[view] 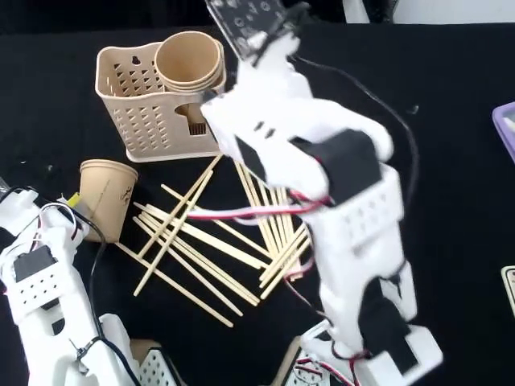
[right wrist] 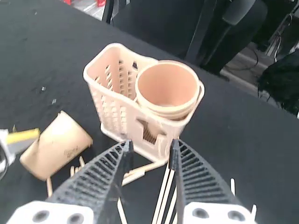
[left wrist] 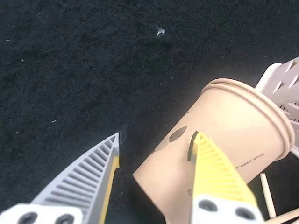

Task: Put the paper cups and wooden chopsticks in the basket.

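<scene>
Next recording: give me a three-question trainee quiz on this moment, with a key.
1. True or false: the basket already holds stacked paper cups.
2. The wooden chopsticks lie: A in the basket; B on the table; C across the basket's rim.
3. Fill in: the loose cup near the left gripper lies on its ____.
Key: 1 true; 2 B; 3 side.

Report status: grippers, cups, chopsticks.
Left gripper open at tan paper cup lying sideways. Right gripper partly closed near beige plastic basket, cups stacked inside. Wooden chopsticks scattered outside.
</scene>
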